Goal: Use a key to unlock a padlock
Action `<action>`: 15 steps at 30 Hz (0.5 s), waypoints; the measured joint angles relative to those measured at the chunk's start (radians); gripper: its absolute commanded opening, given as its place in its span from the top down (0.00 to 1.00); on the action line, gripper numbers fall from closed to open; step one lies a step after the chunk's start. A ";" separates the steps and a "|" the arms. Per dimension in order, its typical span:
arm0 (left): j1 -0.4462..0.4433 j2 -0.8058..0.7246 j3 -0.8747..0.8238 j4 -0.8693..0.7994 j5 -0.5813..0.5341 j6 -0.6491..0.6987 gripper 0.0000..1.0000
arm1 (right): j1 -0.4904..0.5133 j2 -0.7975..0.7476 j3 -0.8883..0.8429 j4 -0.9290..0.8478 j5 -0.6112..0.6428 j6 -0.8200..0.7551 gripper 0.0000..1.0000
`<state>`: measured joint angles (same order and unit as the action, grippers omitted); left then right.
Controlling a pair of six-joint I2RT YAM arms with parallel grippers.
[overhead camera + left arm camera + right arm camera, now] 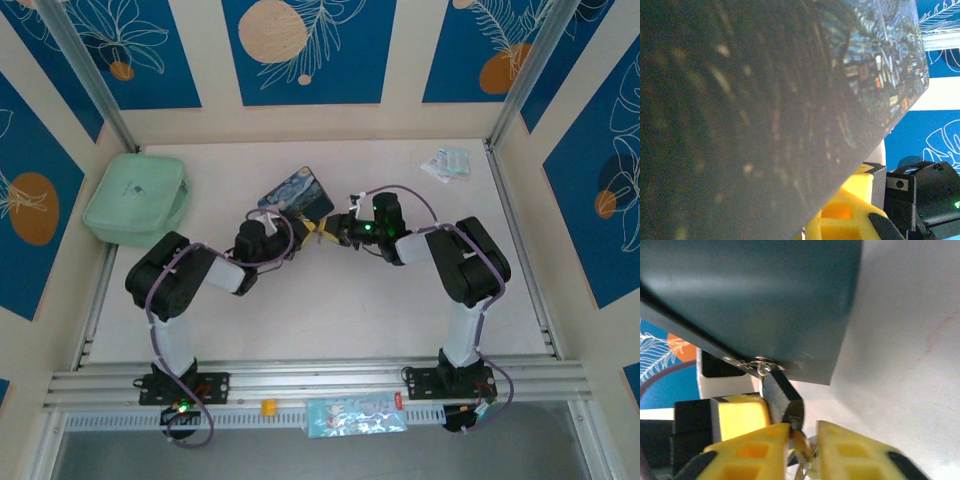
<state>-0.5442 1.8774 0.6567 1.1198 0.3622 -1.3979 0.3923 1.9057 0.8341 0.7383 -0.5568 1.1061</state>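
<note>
We are looking down at a white table (330, 320) sitting inside a little room with cream walls (408, 60). Big blue panels (310, 50) are hanging on the walls, and they are showing white leaves and orange circles. Shiny metal poles (85, 70) are standing in the two back corners. A silver rail (320, 382) is running along the near edge of the table. Soft, even light is falling over everything.

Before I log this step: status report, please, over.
Left gripper shut on padlock. Right gripper: jaws slightly apart, key between them, grip unclear. Key at padlock bottom; padlock hangs on tin. Nothing in the way.
</note>
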 measured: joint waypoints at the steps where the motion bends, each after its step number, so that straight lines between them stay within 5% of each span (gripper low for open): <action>1: -0.004 0.000 0.000 0.000 -0.002 0.001 1.00 | -0.002 0.000 -0.014 0.012 0.003 0.008 0.64; 15: -0.032 0.001 0.000 -0.013 0.018 0.039 1.00 | -0.036 -0.030 -0.151 0.175 0.006 0.081 0.53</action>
<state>-0.5766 1.8786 0.6567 1.1072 0.3801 -1.3594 0.3565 1.8755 0.6830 0.9138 -0.5507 1.1873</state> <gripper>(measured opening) 0.047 0.457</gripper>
